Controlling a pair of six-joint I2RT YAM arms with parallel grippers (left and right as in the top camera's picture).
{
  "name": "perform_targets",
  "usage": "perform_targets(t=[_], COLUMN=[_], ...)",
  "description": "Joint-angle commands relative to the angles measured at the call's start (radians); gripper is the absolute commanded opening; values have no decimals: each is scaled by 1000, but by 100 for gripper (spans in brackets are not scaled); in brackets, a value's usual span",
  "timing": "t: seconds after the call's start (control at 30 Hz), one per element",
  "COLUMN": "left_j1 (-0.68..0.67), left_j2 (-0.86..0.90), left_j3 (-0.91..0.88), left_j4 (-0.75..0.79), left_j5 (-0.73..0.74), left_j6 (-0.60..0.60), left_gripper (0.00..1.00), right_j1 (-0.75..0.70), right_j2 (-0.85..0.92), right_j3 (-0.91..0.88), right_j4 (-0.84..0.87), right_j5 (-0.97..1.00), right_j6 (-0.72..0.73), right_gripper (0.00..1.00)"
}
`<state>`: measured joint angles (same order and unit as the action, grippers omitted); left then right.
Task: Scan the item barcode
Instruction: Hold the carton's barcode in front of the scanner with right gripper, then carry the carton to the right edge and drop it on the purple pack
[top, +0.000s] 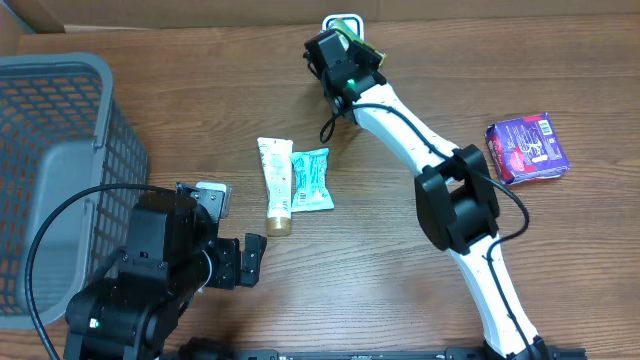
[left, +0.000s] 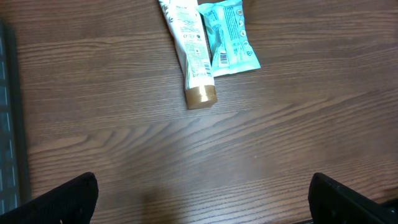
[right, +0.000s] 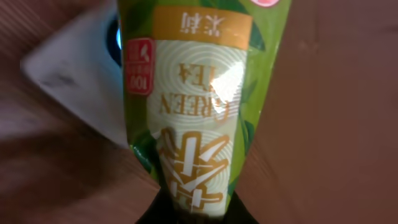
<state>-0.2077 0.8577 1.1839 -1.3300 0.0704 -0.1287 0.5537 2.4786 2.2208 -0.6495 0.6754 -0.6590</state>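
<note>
Nearest the robot, the left claw (top: 235, 228) hangs high over the brown table (top: 380, 250). It is open as wide as it goes, and it holds nothing. Its 2 black fingers (left: 65, 200) show at the bottom corners of the left wrist view, with only bare wood between them.

To the left of that arm stands a gray basket (top: 60, 150) with holes in its walls.

A little farther out, near the middle of the table, lie 2 things side by side and touching. One is a white tube (top: 275, 185) with a gold cap that points toward the robot. The other is a small teal packet (top: 312, 180), and it lies just to the right of the tube.

Well off to the right lies a purple packet (top: 527, 148), all by itself.

Farthest away, the right arm reaches to the back edge of the table. The right claw (top: 348, 55) is nearly closed and pinches a green tea packet (right: 193, 93) by 1 end. The packet is held up off the table, right by a white box (right: 74, 78) with a blue light. In the right wrist view the packet covers part of that box.
</note>
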Motion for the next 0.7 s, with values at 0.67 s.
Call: perform_targets(t=[0.67], left_j1=[5], left_j2=[0], left_j3=[2], left_j4=[3], left_j5=[-11], left_j6=[-10], left_gripper=[100], right_j1=[-414], right_j2=[-620], right_j3=[-57], right_j4=[-944], right_j5=[-416], right_j6=[1536], right_gripper=[4])
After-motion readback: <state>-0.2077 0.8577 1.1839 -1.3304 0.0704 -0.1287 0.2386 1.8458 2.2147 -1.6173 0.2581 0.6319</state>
